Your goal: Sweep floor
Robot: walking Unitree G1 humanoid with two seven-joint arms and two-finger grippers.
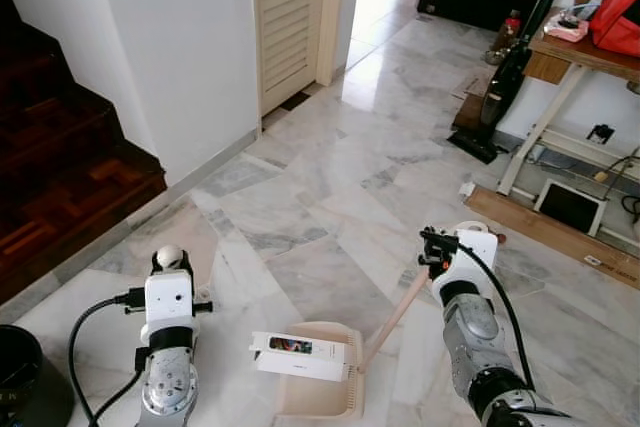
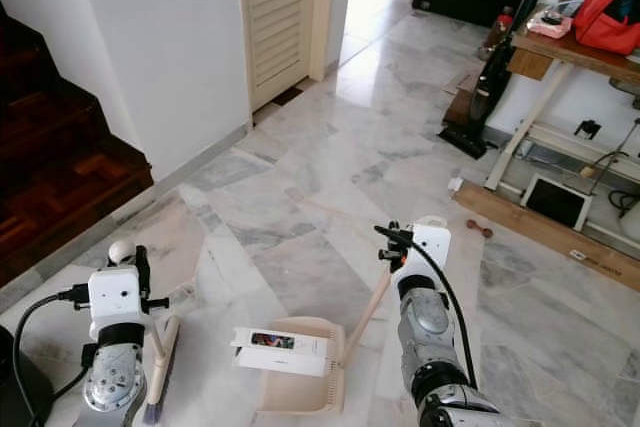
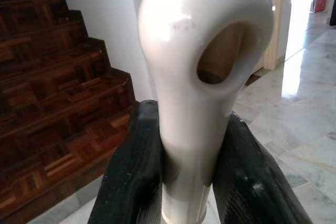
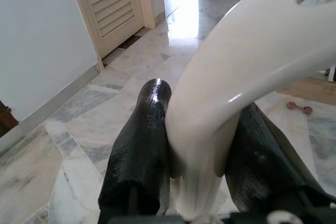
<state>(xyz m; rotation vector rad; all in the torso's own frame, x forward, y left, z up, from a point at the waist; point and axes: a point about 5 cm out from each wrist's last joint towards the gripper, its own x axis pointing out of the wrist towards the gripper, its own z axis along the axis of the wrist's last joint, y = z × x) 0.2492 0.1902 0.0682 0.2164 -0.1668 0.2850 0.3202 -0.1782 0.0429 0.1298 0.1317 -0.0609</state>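
My left gripper [image 3: 191, 150] is shut on the cream broom handle [image 3: 205, 51], just below its looped end. The broom [image 2: 160, 362] stands at my left side with its purple bristles on the marble floor. My right gripper [image 4: 202, 135] is shut on the curved cream handle [image 4: 252, 51] of the dustpan. The dustpan [image 1: 318, 392] rests on the floor between my arms, its long stick [image 1: 395, 315] slanting up to my right hand. A white box [image 1: 300, 355] lies across the pan's mouth.
Dark wooden stairs [image 1: 60, 167] rise on the left beside a white wall [image 1: 180, 47] and a louvred door [image 1: 288, 17]. On the right are a black vacuum [image 1: 500, 87], a table with a red bag [image 1: 620, 17] and a wooden plank [image 1: 550, 232]. A black bin [image 1: 20, 377] stands near my left side.
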